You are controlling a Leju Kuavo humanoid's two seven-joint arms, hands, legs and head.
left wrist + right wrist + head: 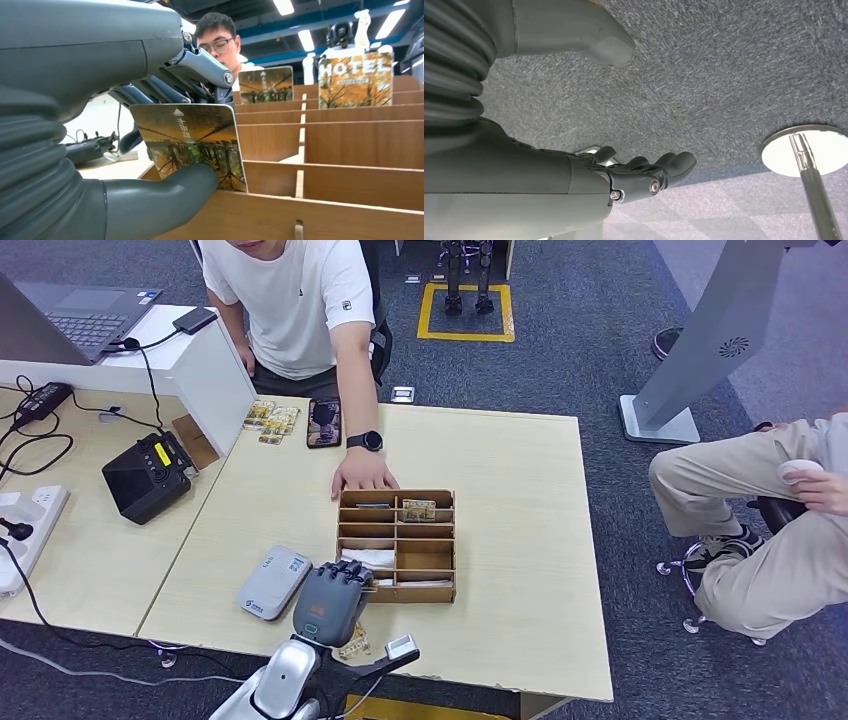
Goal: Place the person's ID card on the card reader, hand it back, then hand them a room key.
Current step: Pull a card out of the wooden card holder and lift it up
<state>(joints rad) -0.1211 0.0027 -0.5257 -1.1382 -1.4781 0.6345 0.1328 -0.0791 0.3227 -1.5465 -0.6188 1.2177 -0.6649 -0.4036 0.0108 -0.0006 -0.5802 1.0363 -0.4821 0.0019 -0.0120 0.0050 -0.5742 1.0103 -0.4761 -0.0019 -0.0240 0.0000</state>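
Note:
My left hand (331,602) sits at the near left corner of the wooden card rack (440,562). In the left wrist view its thumb (165,197) and fingers pinch a room key card (192,142) printed with autumn trees, held upright over the rack's front slots. More key cards (356,80) marked HOTEL stand in the far slots. The grey-white card reader (274,582) lies just left of my hand. The person's hand (362,473) rests on the table at the rack's far edge. My right hand (644,175) hangs over the carpet, fingers apart, holding nothing.
A phone (324,423) and loose cards (270,422) lie at the table's far edge. A black terminal (147,476), a power strip (22,530) and a laptop (75,315) are on the left desk. A second person (770,510) sits to the right.

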